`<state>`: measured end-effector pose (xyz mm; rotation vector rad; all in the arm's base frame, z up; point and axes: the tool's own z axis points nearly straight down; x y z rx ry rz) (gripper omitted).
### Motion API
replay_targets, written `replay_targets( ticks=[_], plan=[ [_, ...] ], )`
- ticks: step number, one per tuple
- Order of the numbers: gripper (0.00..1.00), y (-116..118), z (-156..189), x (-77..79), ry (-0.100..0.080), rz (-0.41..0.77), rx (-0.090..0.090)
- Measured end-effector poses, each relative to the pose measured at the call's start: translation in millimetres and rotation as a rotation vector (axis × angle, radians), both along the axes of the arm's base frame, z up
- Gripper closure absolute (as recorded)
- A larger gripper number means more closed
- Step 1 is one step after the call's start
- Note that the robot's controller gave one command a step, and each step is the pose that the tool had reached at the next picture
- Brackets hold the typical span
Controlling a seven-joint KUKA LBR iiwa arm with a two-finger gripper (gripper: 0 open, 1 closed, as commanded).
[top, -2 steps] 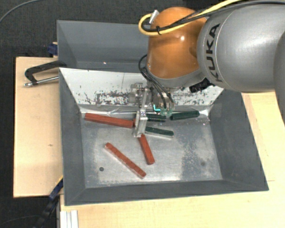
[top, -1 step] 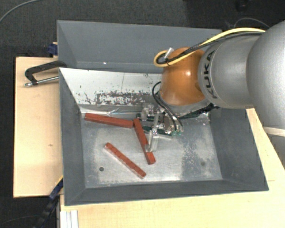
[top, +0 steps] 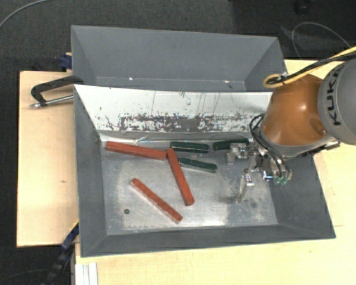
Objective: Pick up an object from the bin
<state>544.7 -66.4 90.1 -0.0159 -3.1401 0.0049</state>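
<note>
Gripper (top: 247, 190) sits low over bare floor of the bin (top: 219, 211), right of centre; can't tell if claw is open or closed. Nearest obj: dark green bar (top: 197, 165) by back wall, right up against its upper finger in the view. Two more green bars (top: 193, 146) left of that, near back wall. Three red bars (top: 180, 177) spread further left, centre to lower left

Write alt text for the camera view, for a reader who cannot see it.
A robot's gripper, reaching in from the right, hangs low over the right part of a grey metal bin. Three red-brown sticks lie scattered on the floor to its left. A few dark green sticks lie near the back wall, closest to the gripper.
</note>
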Motion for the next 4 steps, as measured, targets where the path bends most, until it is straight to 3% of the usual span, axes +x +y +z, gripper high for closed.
replay_targets(
  ticks=[1, 2, 3, 4],
  plan=[
    [0.0, 10, -20, -12.4, 0.0, 0.098, 0.004],
    [0.0, 77, -19, 6.2, -0.009, -0.002, 0.008],
    [0.0, 118, 15, 56.2, -0.013, -0.123, 0.007],
    [0.0, 160, -18, 57.6, -0.006, 0.197, 0.004]
  ],
)
